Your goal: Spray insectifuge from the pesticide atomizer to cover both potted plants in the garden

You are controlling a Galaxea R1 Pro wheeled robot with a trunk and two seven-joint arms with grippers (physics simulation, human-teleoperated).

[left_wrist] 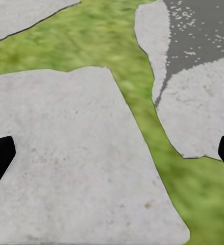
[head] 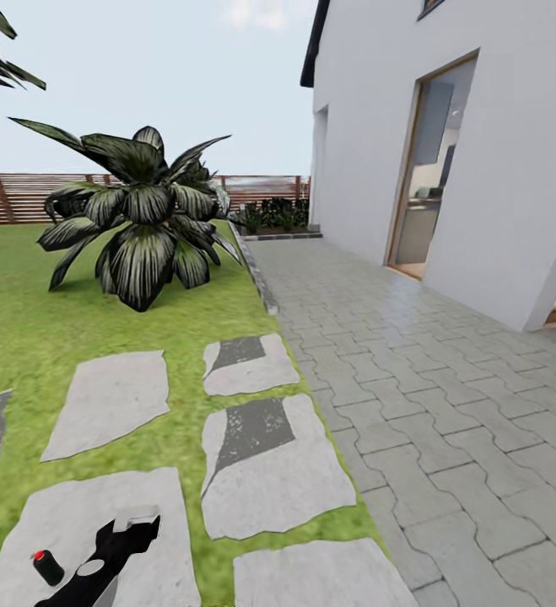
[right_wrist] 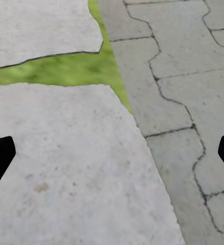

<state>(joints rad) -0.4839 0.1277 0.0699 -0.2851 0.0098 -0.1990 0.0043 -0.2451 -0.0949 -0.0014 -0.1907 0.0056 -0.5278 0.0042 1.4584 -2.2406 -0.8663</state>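
Nearest to me, well on this side of the big striped bush (head: 143, 228), the left arm (head: 109, 552) hung low over a pale stepping stone (head: 83, 531). Just beside it stood a small dark cylinder with a red top (head: 47, 566); what it was, I could not tell. In the left wrist view the left gripper (left_wrist: 112, 158) had its jaws wide open, one black tip at each edge, with nothing between them but the stone. The right gripper (right_wrist: 112, 158) also had its jaws open and empty, above another stone (right_wrist: 66, 168) that lay at the border of the grey paved path (head: 446, 405).

The garden lawn (head: 24, 337) stretched from these stones up to the bush, with more stones in the grass, two of them partly dark grey. The path ran to the right of the bush, along the white house (head: 497, 126). Behind the bush was the brown slatted fence (head: 24, 196), and to the right of the bush, at the far end of the path, a bed of dark low shrubs (head: 273, 215).
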